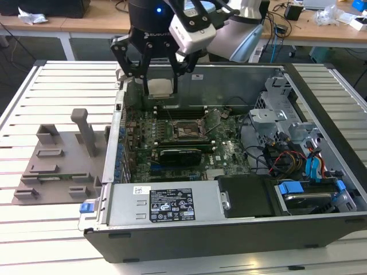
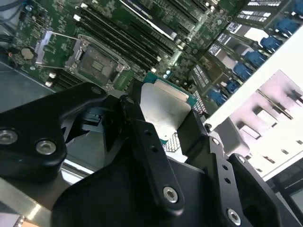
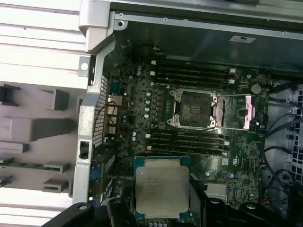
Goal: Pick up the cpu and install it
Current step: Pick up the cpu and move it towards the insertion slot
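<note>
Tool (image 1: 159, 85) clamps the cpu (image 3: 162, 187).
It hangs over the computer case (image 1: 229, 236), well apart from the open socket (image 3: 194, 109).

One cpu (image 3: 162, 185), one gripper (image 1: 159, 86), one open computer case (image 1: 229, 232), one motherboard (image 1: 229, 152) with one empty socket (image 3: 194, 109), one black expansion card (image 1: 180, 154), one grey holder plate (image 1: 57, 166).

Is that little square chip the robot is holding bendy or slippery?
Probably stiff: the cpu looks flat, with a metal top. Likely light, since the hand grips it just by its edges. That smooth top may be slippery.
</note>
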### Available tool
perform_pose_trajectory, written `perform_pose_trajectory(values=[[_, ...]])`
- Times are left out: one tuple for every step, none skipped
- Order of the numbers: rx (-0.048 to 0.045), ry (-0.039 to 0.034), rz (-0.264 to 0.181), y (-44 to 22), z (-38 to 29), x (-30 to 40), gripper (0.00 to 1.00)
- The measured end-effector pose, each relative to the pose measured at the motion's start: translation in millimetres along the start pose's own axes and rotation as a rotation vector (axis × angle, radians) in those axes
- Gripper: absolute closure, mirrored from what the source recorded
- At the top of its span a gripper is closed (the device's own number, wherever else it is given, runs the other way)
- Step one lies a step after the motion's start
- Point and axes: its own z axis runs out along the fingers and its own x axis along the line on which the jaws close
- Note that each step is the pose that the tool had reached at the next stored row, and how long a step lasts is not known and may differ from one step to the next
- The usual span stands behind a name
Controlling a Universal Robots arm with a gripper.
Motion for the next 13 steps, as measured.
perform_pose_trajectory(values=[[0.0,0.0001,0.0,-0.3,0.1,-3.3,0.45],[-0.0001,0.0002,0.0,-0.6,0.2,-6.9,0.45],[-0.0001,0.0003,0.0,-1.1,0.4,-11.5,0.45],[-0.0001,0.0003,0.0,-1.3,0.5,-14.6,0.45],[-0.0001,0.0005,0.0,-1.8,0.6,-19.6,0.45],[-0.0002,0.0005,0.0,-2.2,0.8,-24.9,0.45],[-0.0001,0.0007,0.0,-2.6,0.9,-28.5,0.45],[-0.0003,0.0007,0.0,-2.8,1.0,-31.7,0.45],[-0.0002,0.0008,0.0,-3.1,1.1,-35.0,0.45],[-0.0002,0.0009,0.0,-3.4,1.2,-38.4,0.45],[-0.0002,0.001,0.0,-3.7,1.3,-42.2,0.45],[-0.0002,0.0012,0.0,-4.0,1.4,-45.5,0.45],[-0.0003,0.0013,0.0,-4.4,1.6,-49.7,0.45]])
